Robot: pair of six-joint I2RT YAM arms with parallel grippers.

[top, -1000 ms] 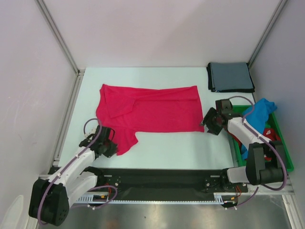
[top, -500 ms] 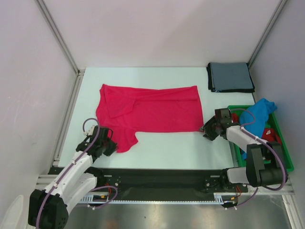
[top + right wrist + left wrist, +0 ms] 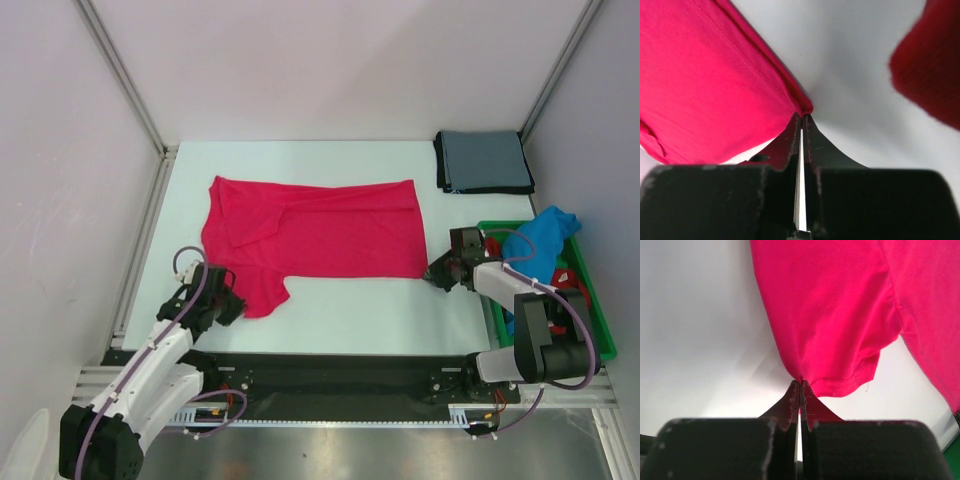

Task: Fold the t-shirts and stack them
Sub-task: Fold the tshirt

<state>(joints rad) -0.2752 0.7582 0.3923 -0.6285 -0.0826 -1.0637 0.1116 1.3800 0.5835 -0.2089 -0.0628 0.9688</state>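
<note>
Item: bright pink-red t-shirt (image 3: 315,225). Lies spread flat across the middle of the tabletop (image 3: 350,310), long side running left to right, one sleeve drooping toward the near left.

Holds: left end effector (image 3: 238,302), fingers pressed together on the edge of that near-left sleeve; the left wrist view shows the cloth drawn down to a point between the closed tips (image 3: 800,386). Right end effector (image 3: 433,272), fingers likewise shut, pinching the shirt's near-right corner; the right wrist view shows the hemmed corner meeting the tips (image 3: 801,120).

Other shirts:
- grey-blue t-shirt (image 3: 484,161), folded into a square, at the far right corner of the tabletop, well apart from the pink-red one.
- bright blue t-shirt (image 3: 545,245), bunched, draped over the far end of the green tray (image 3: 603,335).
- darker red t-shirt (image 3: 572,287), crumpled inside the same tray, partly under the blue one.

Tray position: right edge of the tabletop, beside the right arm.
</note>
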